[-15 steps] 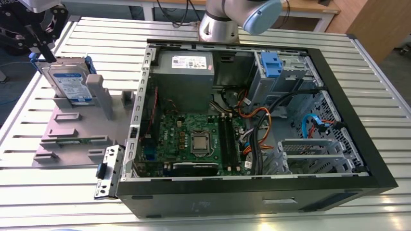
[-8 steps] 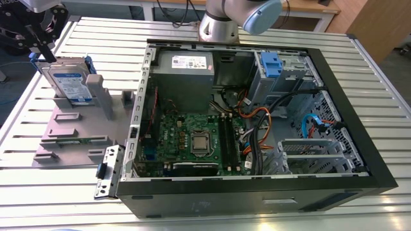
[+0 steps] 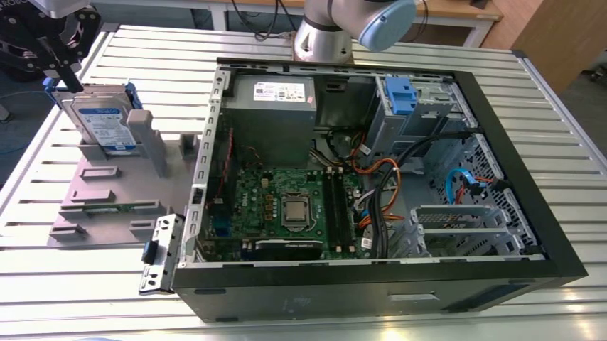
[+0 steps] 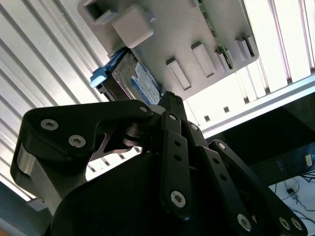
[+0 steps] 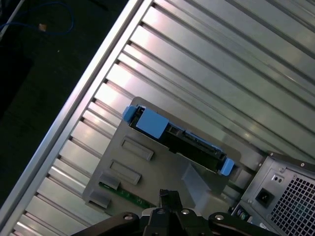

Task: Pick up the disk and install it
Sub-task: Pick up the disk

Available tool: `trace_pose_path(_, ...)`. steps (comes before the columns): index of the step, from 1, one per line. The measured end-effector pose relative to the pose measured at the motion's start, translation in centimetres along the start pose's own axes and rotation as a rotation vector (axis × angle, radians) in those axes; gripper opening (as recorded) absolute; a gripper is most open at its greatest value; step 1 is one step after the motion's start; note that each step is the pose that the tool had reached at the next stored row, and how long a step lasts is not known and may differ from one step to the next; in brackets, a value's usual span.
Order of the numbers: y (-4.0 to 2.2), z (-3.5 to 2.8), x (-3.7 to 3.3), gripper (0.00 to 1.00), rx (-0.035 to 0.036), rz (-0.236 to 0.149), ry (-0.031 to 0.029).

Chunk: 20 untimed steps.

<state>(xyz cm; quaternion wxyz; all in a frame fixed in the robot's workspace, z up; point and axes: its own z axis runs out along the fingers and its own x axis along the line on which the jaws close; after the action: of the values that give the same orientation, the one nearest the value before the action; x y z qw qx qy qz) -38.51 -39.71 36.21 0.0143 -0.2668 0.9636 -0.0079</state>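
**Work area.** A slatted aluminium table (image 3: 170,50) carries a black open-sided computer case (image 3: 379,288) lying on its side. In the exterior view, a flat grey fixture plate (image 3: 104,202) lies at the case's 9 o'clock, just beside it.

**Disk.** The flat silver hard drive with a blue-and-white label and blue plastic rails, the disk (image 3: 102,121), stands on edge in the fixture plate, toward 10 o'clock in the exterior view. It is outside the case. A grey upright post (image 3: 152,142) stands just beside it at 3 o'clock. Both wrist views show the disk (image 5: 182,142) (image 4: 140,81) seated on the plate (image 5: 162,172) (image 4: 197,29).

**Gripper.** The black linkage gripper (image 3: 71,79) hangs at the disk's 11 o'clock, near its upper edge. Contact cannot be confirmed. In the first wrist view, the gripper (image 5: 167,195) has its fingers drawn together to a single narrow tip with nothing between them. In the second wrist view, the tip (image 4: 170,98) sits just beside the disk.

**Case interior.** A green motherboard (image 3: 284,206) lies at 6 o'clock from the large grey power-supply box (image 3: 275,106).
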Motion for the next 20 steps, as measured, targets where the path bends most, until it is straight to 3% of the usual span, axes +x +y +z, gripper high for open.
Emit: trace_pose_path(20,0.00,0.00,0.00,0.11,-0.0004,-0.015,-0.0004)
